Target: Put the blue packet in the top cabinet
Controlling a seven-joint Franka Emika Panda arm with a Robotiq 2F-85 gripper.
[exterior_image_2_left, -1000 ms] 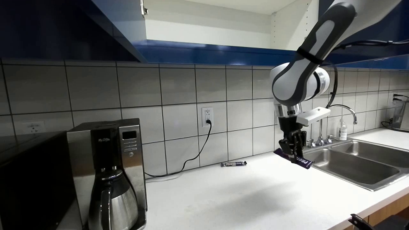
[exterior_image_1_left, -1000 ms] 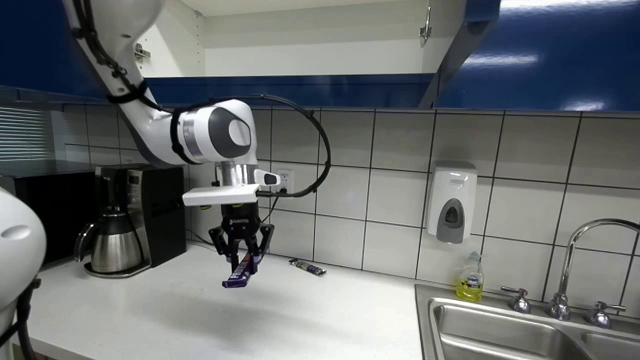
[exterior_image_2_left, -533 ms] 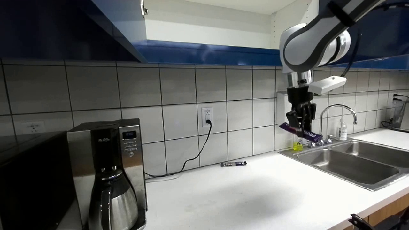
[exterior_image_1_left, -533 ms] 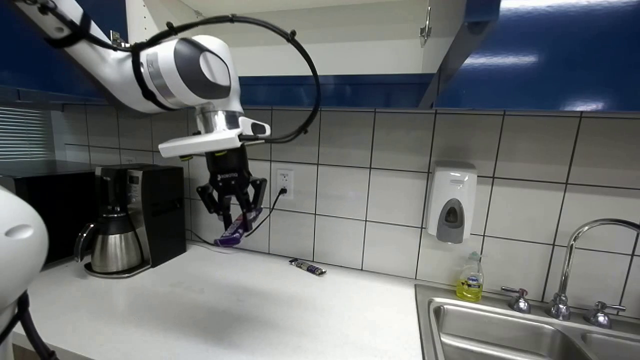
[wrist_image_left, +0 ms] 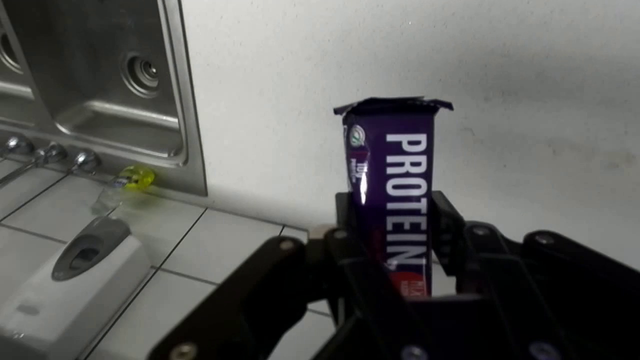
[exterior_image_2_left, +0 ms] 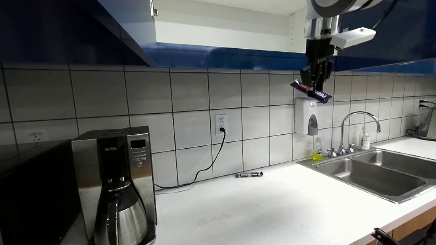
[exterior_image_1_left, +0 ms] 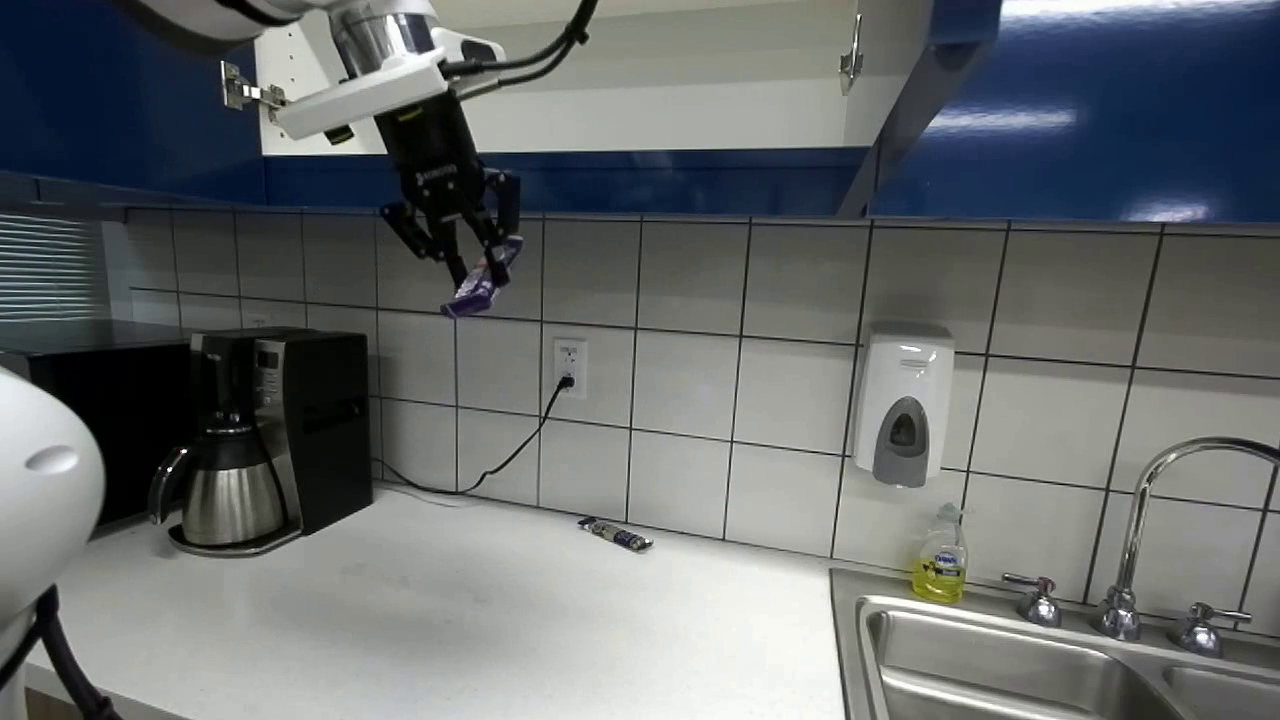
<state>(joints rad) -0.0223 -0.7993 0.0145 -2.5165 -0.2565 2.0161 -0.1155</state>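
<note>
The blue packet is a dark blue-purple bar wrapper with pale "PROTEIN" lettering, seen in both exterior views (exterior_image_1_left: pixel 475 290) (exterior_image_2_left: pixel 322 96) and in the wrist view (wrist_image_left: pixel 390 150). My gripper (exterior_image_1_left: pixel 481 275) is shut on it, with one finger on each long side, also in the wrist view (wrist_image_left: pixel 392 215). The packet hangs tilted in the air, well above the counter and below the cabinet's lower edge. The top cabinet (exterior_image_1_left: pixel 680 180) has its doors open and shows a pale interior; it is also in an exterior view (exterior_image_2_left: pixel 231 58). Its shelf floor is hidden from below.
Another small wrapped bar (exterior_image_1_left: pixel 615 534) lies on the counter (exterior_image_1_left: pixel 450 620) near the tiled wall. A coffee maker (exterior_image_1_left: pixel 310 430) stands at one end. A soap dispenser (exterior_image_1_left: pixel 905 400), a soap bottle (exterior_image_1_left: pixel 940 560) and a sink (exterior_image_1_left: pixel 850 640) are opposite. An open cabinet door (exterior_image_1_left: pixel 910 100) juts outward.
The arm has risen a long way, lifting the packet from just above the counter to just below the cabinet's lower edge. The gripper now tilts in an exterior view. Its hold has not changed.
</note>
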